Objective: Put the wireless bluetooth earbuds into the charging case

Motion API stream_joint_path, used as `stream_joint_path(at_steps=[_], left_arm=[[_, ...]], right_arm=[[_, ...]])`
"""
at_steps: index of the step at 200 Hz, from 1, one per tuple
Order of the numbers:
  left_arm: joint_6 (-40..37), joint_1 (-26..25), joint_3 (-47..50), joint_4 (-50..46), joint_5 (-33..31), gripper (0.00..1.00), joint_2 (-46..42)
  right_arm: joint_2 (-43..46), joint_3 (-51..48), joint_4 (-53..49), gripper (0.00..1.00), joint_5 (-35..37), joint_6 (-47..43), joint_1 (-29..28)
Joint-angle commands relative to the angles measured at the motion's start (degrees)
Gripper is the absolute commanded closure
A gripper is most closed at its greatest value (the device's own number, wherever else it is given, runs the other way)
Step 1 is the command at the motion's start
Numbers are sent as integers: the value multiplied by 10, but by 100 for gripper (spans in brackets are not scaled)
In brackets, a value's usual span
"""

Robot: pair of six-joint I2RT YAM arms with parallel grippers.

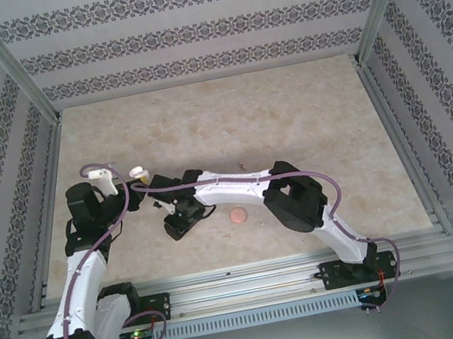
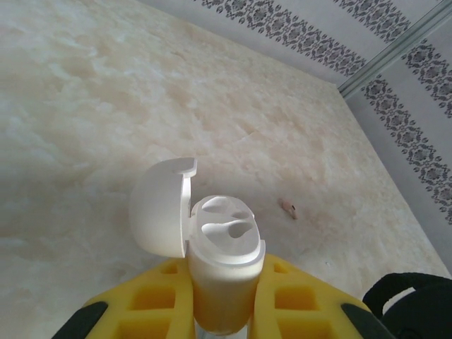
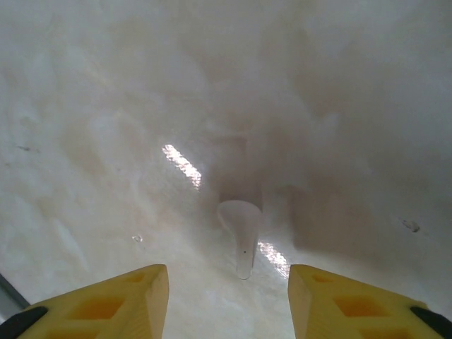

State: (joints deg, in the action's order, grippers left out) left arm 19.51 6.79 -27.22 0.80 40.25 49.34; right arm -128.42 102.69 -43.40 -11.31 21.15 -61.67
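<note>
A: Left gripper (image 2: 222, 284): what do we log?

B: Clenched on the charging case (image 2: 223, 248), 1 yellow finger (image 2: 152, 300) on each flank. We see the case upright, raised off the worktop (image 1: 287, 115), over its left part.

A: Lid?

B: The lid (image 2: 159, 208) is swung open to the case's left. We count 2 moulded wells in the top, both bare.

A: Right gripper (image 3: 227, 277)?

B: Released. Its 2 yellow fingers (image 3: 120, 300) stand well apart, pointing down at the worktop near the near edge, left of middle.

A: And the earbud (image 3: 240, 232)?

B: We note 1, white, lying on the worktop in the gap ahead of those fingers, touching neither. It is apart from the case.

A: Anything else down there?

B: In the left wrist view, a small pinkish piece (image 2: 288, 207) lies alone on the worktop beyond the case, too small for us to name. From above, a round pink disc (image 1: 237, 217) sits near the near edge, about mid-width, just right of the right gripper.
</note>
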Motion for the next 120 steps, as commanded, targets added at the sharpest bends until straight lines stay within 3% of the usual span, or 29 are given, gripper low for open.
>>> stream_joint_path(at_steps=[1, 120], left_arm=[[-20, 4, -2, -9, 5, 100, -10], [-19, 5, 9, -15, 8, 100, -15]], right_arm=[[-17, 24, -25, 52, 19, -29, -7], [-65, 72, -22, 60, -3, -48, 1]])
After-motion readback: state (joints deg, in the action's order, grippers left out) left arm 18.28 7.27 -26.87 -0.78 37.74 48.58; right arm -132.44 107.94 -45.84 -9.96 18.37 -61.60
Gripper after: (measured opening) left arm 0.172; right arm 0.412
